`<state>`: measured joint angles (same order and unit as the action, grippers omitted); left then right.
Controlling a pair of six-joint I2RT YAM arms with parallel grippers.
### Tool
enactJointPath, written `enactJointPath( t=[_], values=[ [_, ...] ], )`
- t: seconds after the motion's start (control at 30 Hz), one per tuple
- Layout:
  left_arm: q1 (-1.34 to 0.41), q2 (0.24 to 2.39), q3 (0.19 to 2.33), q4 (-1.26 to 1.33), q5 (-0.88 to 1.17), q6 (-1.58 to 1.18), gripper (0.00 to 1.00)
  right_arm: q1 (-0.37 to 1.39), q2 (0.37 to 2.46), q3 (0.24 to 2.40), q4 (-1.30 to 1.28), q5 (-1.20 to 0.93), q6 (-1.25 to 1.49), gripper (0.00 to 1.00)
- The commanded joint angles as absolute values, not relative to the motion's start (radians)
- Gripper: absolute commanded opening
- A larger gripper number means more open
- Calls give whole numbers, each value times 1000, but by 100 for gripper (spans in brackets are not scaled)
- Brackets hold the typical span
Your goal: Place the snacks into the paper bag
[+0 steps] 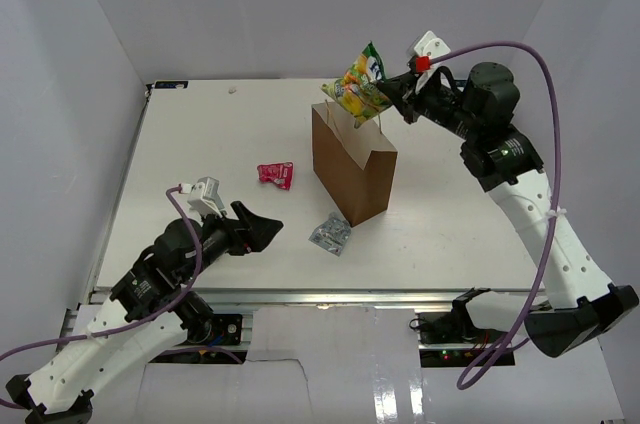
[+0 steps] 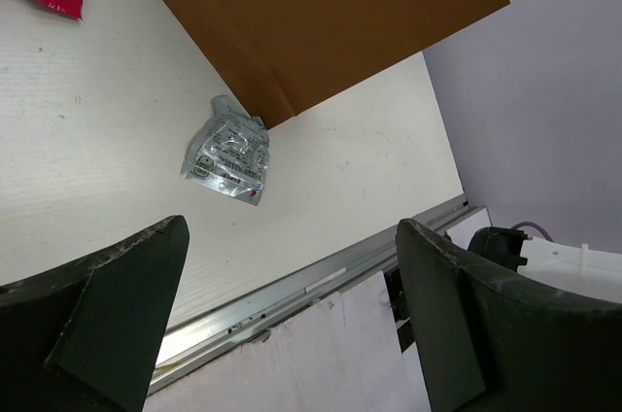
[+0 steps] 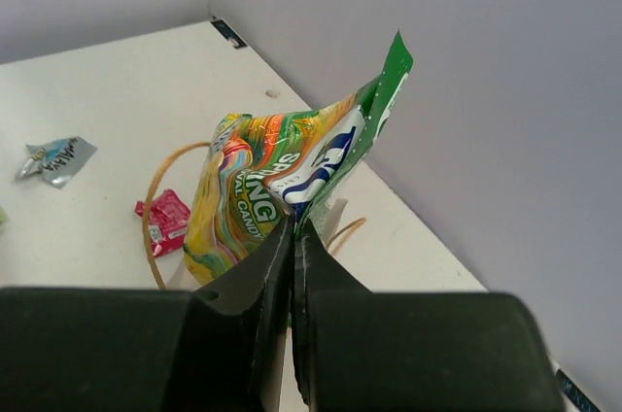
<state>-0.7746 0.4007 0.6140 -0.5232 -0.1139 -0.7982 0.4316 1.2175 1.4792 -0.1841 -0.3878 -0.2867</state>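
Observation:
The brown paper bag (image 1: pixel 352 162) stands upright mid-table, its side filling the top of the left wrist view (image 2: pixel 330 14). My right gripper (image 1: pixel 392 96) is shut on a yellow-green snack packet (image 1: pixel 362 82) and holds it above the bag's open top; in the right wrist view the packet (image 3: pixel 282 179) hangs from the pinched jaws (image 3: pixel 293 232) over a cord handle (image 3: pixel 151 208). A red-pink packet (image 1: pixel 276 174) lies left of the bag. Near the bag's front corner lies a silvery packet (image 1: pixel 331 234). My left gripper (image 1: pixel 262 229) stands open, well above the table, left of the silvery packet (image 2: pixel 227 154).
White walls close in the table on three sides. A metal rail (image 2: pixel 321 281) runs along the near table edge, with a glossy white surface below it. The right arm's purple cable (image 1: pixel 545 94) loops above the bag's right side.

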Motion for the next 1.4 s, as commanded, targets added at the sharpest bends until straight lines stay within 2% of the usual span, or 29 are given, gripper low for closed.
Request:
enactJointPath(
  t=[0.0, 0.17, 0.43, 0.6, 0.67, 0.83, 0.9, 0.97, 1.03, 1.17, 1.27, 1.37],
  values=[
    [-775, 391, 604, -515, -101, -810, 98, 459, 1198, 1442, -94, -223, -275, 8],
    [-775, 396, 603, -517, -115, -830, 98, 509, 1175, 1336, -43, -69, -236, 8],
    [-775, 472, 614, -528, -204, -906, 98, 545, 1152, 1237, -44, -80, -235, 8],
    [-776, 625, 646, -601, -351, -1178, 98, 548, 1144, 1229, -48, -90, -250, 37],
    [-775, 681, 667, -621, -416, -1312, 98, 548, 1141, 1242, -57, -106, -255, 45],
    [-775, 891, 753, -629, -524, -1431, 98, 545, 1131, 1305, -89, -164, -299, 60],
    [-756, 954, 817, -629, -584, -1447, 98, 519, 1121, 1365, -142, -254, -325, 72],
    [-676, 1053, 859, -621, -542, -1448, 98, 485, 1112, 1411, -178, -338, -334, 82],
    [-555, 1159, 905, -594, -448, -1422, 98, 419, 1094, 1410, -213, -382, -322, 86],
    [-416, 1343, 957, -491, -215, -1347, 98, 299, 1037, 1274, -230, -451, -301, 88],
    [-365, 1478, 1031, -488, -164, -1316, 98, 155, 996, 1172, -262, -543, -293, 89],
    [-334, 1583, 1097, -483, -124, -1307, 96, 83, 959, 1103, -308, -622, -336, 90]
  ],
)
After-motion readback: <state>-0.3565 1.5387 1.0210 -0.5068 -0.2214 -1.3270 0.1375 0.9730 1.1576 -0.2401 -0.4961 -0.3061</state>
